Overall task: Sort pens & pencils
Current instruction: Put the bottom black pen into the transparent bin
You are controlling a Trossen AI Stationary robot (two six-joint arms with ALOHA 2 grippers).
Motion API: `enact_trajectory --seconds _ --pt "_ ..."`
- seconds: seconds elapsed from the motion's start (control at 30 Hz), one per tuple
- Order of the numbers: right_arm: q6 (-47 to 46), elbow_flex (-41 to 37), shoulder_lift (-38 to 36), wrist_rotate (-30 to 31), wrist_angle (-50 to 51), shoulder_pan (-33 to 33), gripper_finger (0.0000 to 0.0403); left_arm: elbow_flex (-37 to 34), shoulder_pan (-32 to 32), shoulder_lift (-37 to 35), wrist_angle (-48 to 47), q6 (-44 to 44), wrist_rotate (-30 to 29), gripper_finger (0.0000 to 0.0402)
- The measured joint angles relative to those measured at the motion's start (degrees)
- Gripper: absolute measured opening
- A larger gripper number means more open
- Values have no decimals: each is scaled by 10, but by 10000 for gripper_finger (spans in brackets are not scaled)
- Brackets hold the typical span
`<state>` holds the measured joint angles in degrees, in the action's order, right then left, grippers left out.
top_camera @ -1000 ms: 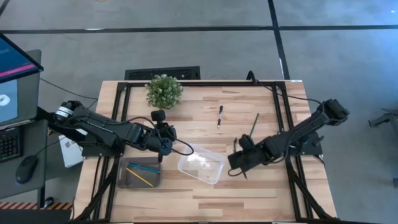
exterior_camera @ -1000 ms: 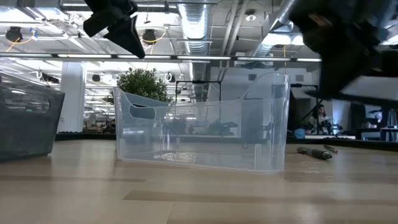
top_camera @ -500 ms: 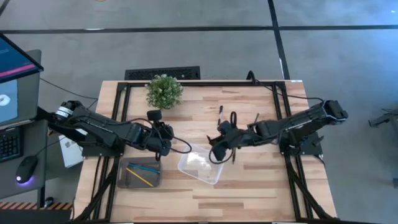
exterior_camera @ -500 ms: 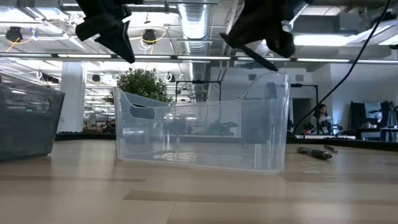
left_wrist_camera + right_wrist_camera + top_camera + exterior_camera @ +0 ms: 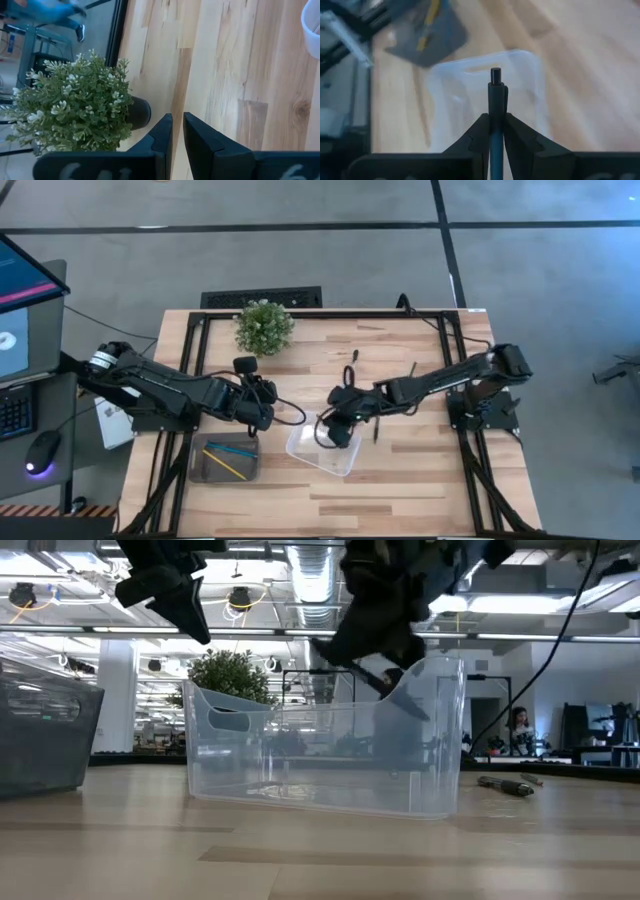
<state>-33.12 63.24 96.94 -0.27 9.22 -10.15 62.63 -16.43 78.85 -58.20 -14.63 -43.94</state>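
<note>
My right gripper (image 5: 340, 427) hangs over the clear plastic bin (image 5: 322, 448), shut on a black pen (image 5: 496, 95). In the low view it (image 5: 382, 648) sits above the bin's rim (image 5: 300, 710). My left gripper (image 5: 262, 406) is shut and empty, held above the table between the plant and the grey bin (image 5: 225, 459). A yellow and a light blue pencil (image 5: 230, 456) lie in the grey bin. Two more thin dark pens (image 5: 352, 366) (image 5: 410, 375) lie flat on the table's far half. My right gripper pinches the black pen's barrel (image 5: 495, 131) between its two fingers (image 5: 479, 131), with the pen lying along them. One end (image 5: 495, 74) sticks out past the fingertips. In the low view the pen (image 5: 392, 690) slants downward over the clear bin, lifted clear.
A potted plant (image 5: 264, 326) stands at the table's far left, close ahead of the left gripper (image 5: 177, 131). A black frame rail (image 5: 320, 313) runs around the table. A monitor, keyboard and mouse sit off the left side. One pen (image 5: 508, 785) shows low at the right.
My right gripper has carried the pen from the table's near right toward the left. It has ended over the clear bin, with the arm stretched out across the table. The left gripper has drifted slightly toward the left.
</note>
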Motion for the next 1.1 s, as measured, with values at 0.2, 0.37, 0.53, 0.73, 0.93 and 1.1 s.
enact_trajectory --seconds 0.2,0.37,0.53,0.73,0.93,1.1 --pt "8 33 63 -57 13 0 70 0 0 0 1 -1 0 36" --pt "6 50 98 -59 46 5 70 0 0 0 2 -1 0 36" --pt "-2 53 111 -59 44 6 70 0 0 0 2 -1 0 36" --pt "-3 53 112 -60 51 5 70 0 0 0 2 -1 0 36" --pt "-14 53 112 -60 51 5 73 0 0 0 2 -1 0 36" --pt "-14 53 112 -60 51 5 99 0 0 0 2 -1 0 36"
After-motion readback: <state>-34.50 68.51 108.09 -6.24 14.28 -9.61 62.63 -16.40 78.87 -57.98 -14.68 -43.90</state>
